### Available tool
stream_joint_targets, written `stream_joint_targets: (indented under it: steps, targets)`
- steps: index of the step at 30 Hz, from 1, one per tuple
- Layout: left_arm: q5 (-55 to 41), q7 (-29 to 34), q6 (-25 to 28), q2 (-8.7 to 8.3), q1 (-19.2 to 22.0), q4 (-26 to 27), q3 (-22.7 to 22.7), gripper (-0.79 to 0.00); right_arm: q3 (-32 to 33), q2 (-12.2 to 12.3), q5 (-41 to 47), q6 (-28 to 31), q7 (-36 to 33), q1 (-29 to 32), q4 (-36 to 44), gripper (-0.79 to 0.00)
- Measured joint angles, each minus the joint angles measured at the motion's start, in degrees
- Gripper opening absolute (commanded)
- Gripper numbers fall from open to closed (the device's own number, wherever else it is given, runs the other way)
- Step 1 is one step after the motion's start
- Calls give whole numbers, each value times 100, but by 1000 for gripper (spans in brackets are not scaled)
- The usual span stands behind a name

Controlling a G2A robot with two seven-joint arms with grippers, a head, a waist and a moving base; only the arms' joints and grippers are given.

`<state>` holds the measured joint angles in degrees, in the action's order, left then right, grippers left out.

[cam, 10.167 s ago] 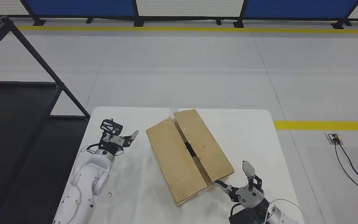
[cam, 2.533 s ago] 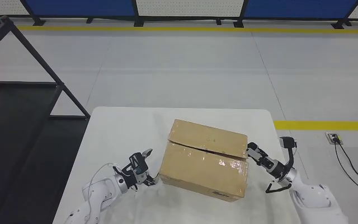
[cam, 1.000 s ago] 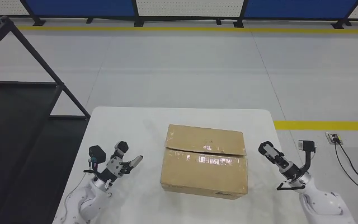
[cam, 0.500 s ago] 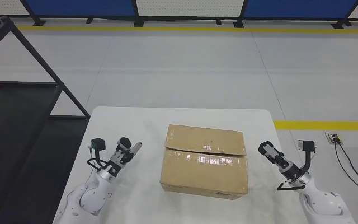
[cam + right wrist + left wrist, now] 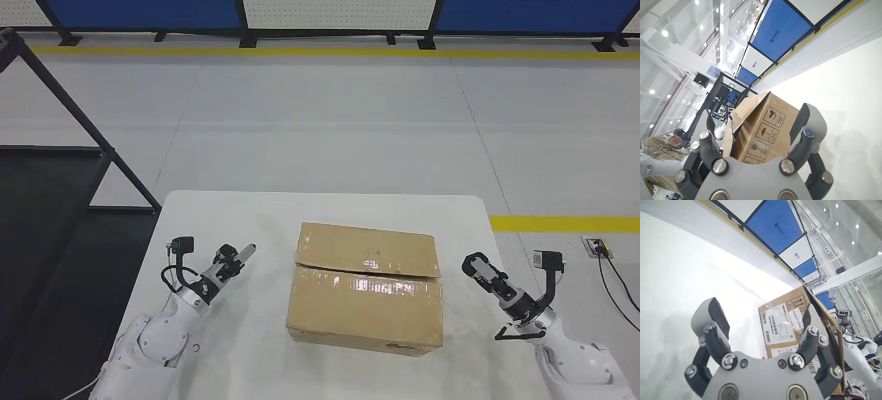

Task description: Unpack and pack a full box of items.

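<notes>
Box (image 5: 365, 290) sat on the white table (image 5: 260, 215), about midway between its left and right edges and nearer the far edge than the front one. It stood flat on its base with the flaps folded down and shiny tape across the side facing the robot.

Your left gripper (image 5: 240, 254) was low over the table near the left edge, pointed toward the box and well apart from it. In the left wrist view the left gripper (image 5: 762, 313) was released: fingers (image 5: 719, 315) spread wide with nothing between them. The box end (image 5: 780, 321) facing it carried white barcode labels.

Your right gripper (image 5: 478, 270) was near the right edge, aimed at the opposite end of the box, close to it but not touching. The right wrist view showed the right gripper (image 5: 757, 117) released as well, with its fingers (image 5: 800, 121) wide and holding nothing. That end of the box (image 5: 753, 106) bore printed handling symbols. At its upper corner the flap seam gaped slightly, with tape puckered along the edge.
</notes>
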<state>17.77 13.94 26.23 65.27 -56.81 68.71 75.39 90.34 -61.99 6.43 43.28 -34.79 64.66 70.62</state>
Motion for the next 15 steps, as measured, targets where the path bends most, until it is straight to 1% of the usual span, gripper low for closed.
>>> stream_joint_targets:
  steps: [4,6,9,12,15]
  targets:
    - [-424,428,-601,48,91,114,-108,0,0,0,0,0,0,0,0,0]
    - [-913,889,-680,66,168,107,-132,0,0,0,0,0,0,0,0,0]
    - [-1293,1462,-925,77,332,31,-164,0,0,0,0,0,0,0,0,0]
    - [-1732,1977,-1034,98,526,-133,-209,0,0,0,0,0,0,0,0,0]
    - [-2046,2350,-1202,129,784,-422,-274,0,0,0,0,0,0,0,0,0]
